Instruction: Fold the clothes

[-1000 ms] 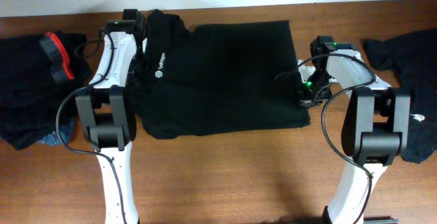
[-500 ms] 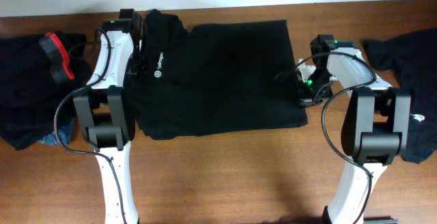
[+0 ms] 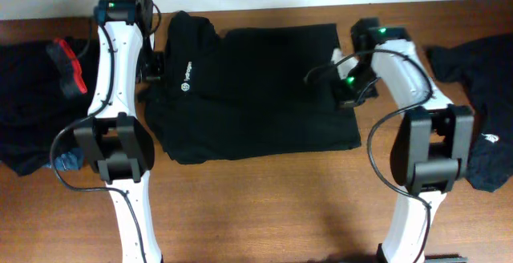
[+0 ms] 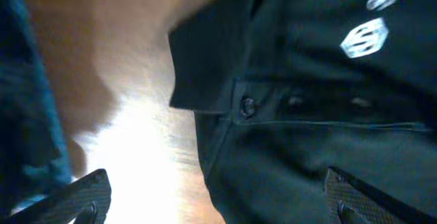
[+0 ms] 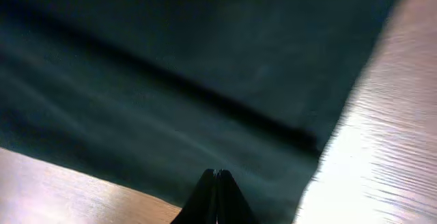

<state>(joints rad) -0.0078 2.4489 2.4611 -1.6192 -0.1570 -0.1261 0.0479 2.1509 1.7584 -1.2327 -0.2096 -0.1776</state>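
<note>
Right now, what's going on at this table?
Clothes folding in progress. A black shirt lies mid-table, apparently partly folded, with its logo and buttoned collar on its left side. The left gripper is open above that collar edge, holding nothing. The right gripper is shut at the shirt's right edge; whether it pinches cloth can't be told. A dark pile with a red band sits far left, another black garment far right.

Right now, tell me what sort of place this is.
Probably a robotics lab bench set up for folding practice, not a home laundry: a left arm and right arm stand at a wooden table, a black shirt lies spread between them, and more dark clothes wait at both ends.
</note>
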